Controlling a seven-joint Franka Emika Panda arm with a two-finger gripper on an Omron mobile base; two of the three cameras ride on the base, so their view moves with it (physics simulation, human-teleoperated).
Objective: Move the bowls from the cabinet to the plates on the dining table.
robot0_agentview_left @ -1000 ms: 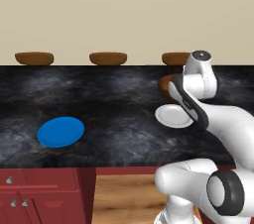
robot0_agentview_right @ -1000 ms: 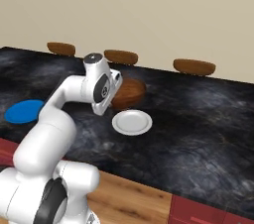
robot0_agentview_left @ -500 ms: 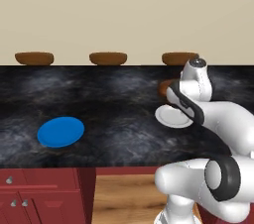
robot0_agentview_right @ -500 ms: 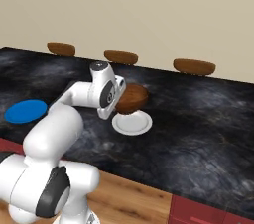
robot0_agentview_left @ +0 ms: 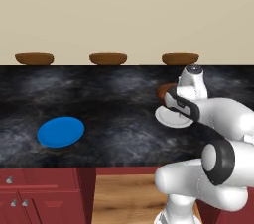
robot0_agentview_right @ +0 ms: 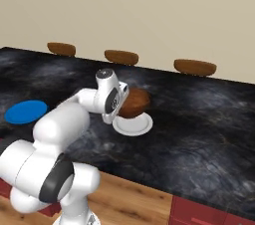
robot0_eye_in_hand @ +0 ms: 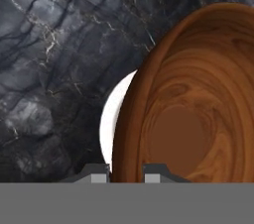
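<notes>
The fingers (robot0_eye_in_hand: 126, 172) are clamped on the near rim of the wooden bowl (robot0_eye_in_hand: 191, 104), one tip inside the wall and one outside, as the hand view shows. The bowl hangs from them, ahead of, to the right of and below the fingers.

Change over the last second: the arm has carried the bowl from beyond the white plate (robot0_agentview_right: 132, 124) toward it. In the right base view the bowl (robot0_agentview_right: 133, 103) now sits over the far part of the plate, where a second ago it stood clear behind it. In the hand view the plate (robot0_eye_in_hand: 115, 119) shows as a pale crescent just outside the bowl's rim, on the side of the outer finger, so the bowl overlaps it but does not look centred. Whether the bowl's base already touches the plate cannot be told.

Significance: the first delivery appears close to its end. Judged from here, a small shift to centre the bowl, a short descent and a release would finish it.

Outstanding: the blue plate (robot0_agentview_left: 60, 131) lies bare on the desk (robot0_agentview_left: 119, 114), well apart from the fingers, to their left in both base views. It awaits the second bowl.

Risk: releasing off-centre could leave the bowl tipped on the plate's edge.
</notes>
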